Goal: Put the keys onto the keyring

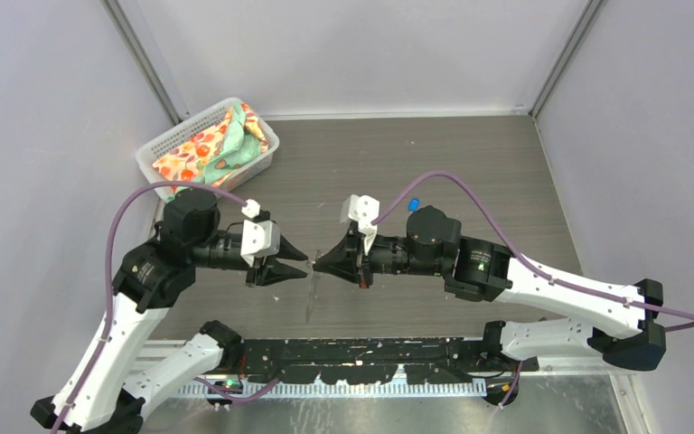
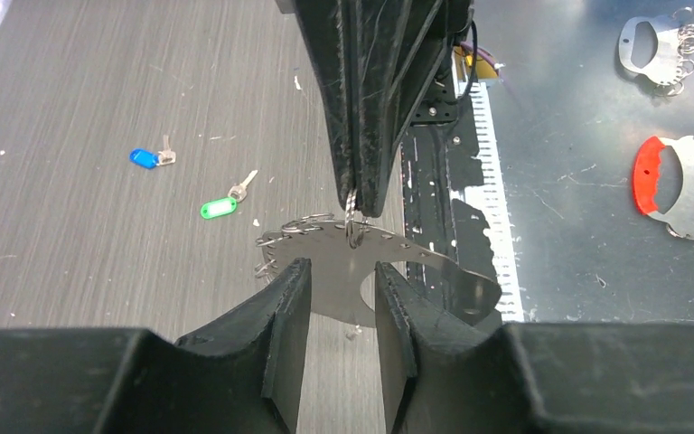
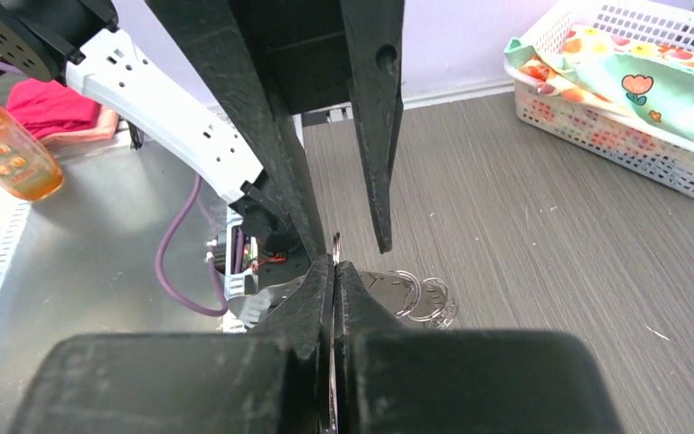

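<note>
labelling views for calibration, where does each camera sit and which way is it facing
Top external: above and behind the arms, looking down on the table; both arms show, left gripper facing right gripper.
Left wrist: on the left arm, looking along its open fingers at the keyring, pinched by the shut right gripper opposite.
Right wrist: on the right arm, looking past its shut fingers at the left gripper and the basket.
Shared: both wrist views show the keyring.

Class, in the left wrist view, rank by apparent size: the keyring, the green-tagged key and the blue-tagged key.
Largest: keyring. Then green-tagged key, then blue-tagged key; the blue one lies farther off.
</note>
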Robot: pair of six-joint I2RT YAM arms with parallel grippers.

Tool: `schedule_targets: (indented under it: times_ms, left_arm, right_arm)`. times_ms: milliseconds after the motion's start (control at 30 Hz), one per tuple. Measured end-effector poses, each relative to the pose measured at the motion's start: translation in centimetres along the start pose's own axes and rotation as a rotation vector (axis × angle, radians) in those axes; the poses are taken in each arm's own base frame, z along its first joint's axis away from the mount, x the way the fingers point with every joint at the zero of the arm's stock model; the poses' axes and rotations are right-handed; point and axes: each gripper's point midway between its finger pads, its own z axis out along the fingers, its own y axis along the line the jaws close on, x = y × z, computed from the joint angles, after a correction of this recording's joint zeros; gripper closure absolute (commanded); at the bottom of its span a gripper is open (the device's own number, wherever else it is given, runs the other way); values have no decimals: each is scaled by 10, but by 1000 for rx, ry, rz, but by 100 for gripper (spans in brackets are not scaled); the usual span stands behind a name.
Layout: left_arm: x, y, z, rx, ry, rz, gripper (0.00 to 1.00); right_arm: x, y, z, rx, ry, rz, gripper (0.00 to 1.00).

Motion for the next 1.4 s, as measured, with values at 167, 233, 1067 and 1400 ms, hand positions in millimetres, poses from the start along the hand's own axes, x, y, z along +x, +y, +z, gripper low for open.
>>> schedule_targets:
  times_ms: [167, 233, 1067, 1400]
  left_arm:
    - [2, 3, 2, -2, 9, -13, 68]
    - [1, 2, 2, 4, 6, -17, 68]
    - [-8, -12, 2, 76, -37, -39, 71]
    - [-4, -15, -1, 77, -20, -9, 72]
  right_arm:
    - [-3, 1, -1, -1, -16, 7, 99]
    - [-3, 1, -1, -1, -13, 8, 99]
    - [5, 1, 4, -5, 11, 13, 99]
    - [4, 1, 4, -6, 7, 18, 99]
